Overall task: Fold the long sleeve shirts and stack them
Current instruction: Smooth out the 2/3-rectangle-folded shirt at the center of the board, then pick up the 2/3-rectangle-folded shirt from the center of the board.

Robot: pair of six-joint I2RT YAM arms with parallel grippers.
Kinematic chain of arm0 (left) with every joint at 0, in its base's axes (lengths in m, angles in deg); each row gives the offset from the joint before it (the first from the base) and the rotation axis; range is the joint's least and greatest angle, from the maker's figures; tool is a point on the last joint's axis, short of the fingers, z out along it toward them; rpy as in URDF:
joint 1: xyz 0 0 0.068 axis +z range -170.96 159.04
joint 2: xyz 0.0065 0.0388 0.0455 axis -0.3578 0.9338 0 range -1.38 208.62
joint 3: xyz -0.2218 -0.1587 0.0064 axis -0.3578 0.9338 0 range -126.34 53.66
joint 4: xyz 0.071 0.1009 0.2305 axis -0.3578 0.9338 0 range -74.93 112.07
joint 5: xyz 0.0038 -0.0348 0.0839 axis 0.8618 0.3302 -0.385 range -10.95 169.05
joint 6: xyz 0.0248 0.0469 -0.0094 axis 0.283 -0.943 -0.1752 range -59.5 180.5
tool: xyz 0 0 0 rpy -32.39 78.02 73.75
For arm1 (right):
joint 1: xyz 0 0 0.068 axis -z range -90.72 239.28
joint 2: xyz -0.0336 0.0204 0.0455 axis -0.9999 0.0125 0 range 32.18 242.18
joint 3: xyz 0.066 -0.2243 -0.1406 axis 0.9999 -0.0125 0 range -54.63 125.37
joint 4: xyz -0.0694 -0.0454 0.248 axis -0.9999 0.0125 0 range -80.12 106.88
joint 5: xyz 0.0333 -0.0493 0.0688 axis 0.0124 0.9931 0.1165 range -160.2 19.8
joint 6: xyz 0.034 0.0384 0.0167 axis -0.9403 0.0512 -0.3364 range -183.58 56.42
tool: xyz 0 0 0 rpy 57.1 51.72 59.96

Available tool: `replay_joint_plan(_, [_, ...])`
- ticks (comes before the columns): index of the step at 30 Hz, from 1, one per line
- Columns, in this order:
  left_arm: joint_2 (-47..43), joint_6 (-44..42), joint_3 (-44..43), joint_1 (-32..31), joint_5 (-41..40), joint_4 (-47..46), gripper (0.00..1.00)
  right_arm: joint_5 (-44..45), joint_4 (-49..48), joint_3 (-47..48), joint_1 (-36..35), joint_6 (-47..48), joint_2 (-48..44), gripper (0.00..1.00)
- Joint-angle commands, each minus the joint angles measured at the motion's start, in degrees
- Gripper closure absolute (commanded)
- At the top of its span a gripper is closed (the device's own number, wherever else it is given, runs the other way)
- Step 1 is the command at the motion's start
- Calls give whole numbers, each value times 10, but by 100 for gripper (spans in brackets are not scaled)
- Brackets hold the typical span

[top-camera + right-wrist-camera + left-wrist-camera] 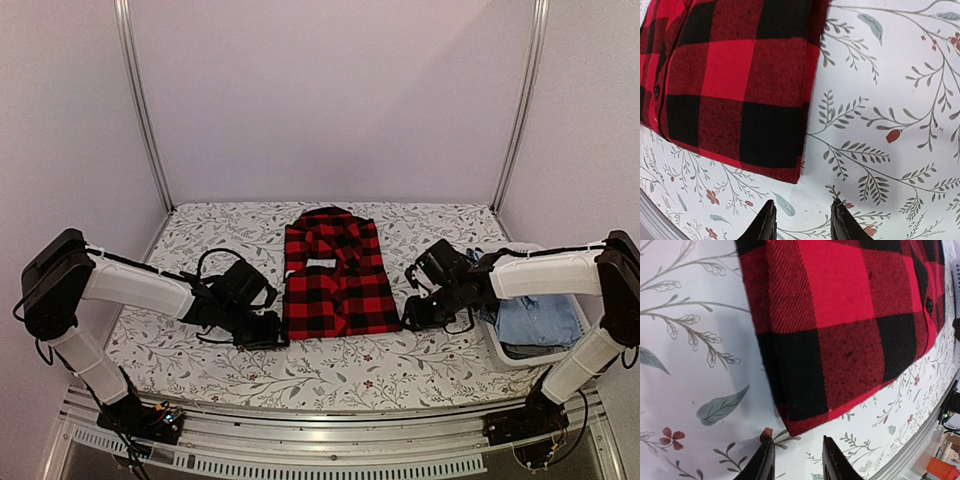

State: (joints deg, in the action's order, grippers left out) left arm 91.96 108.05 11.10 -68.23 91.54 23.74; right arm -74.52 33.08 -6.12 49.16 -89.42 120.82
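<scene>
A red-and-black check shirt (pixel 332 274) lies folded flat in the middle of the table, collar at the far end, front side up. My left gripper (pixel 272 330) sits at its near left corner, open and empty; in the left wrist view the shirt's corner (pixel 840 340) lies just ahead of the spread fingertips (pixel 766 440). My right gripper (pixel 412 318) sits at the near right corner, open and empty; the shirt (pixel 735 85) lies ahead and left of its fingertips (pixel 836 205). No white letters show.
A white basket (pixel 570 352) at the right edge holds blue and light denim cloth (pixel 540 318), under my right arm. The floral tablecloth (pixel 220 370) covers the table. The table's metal front rail (pixel 330 455) runs along the near edge.
</scene>
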Motion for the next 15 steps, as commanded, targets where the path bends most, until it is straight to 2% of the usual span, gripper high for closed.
replay_joint_plan(1, [5,-11,3,-9,-8,-3,68,-13,-35,-35,-1,7,-12,65])
replay_joint_plan(15, [17,-17,-9,-9,-8,2,73,-21,-75,-37,-8,24,46,72])
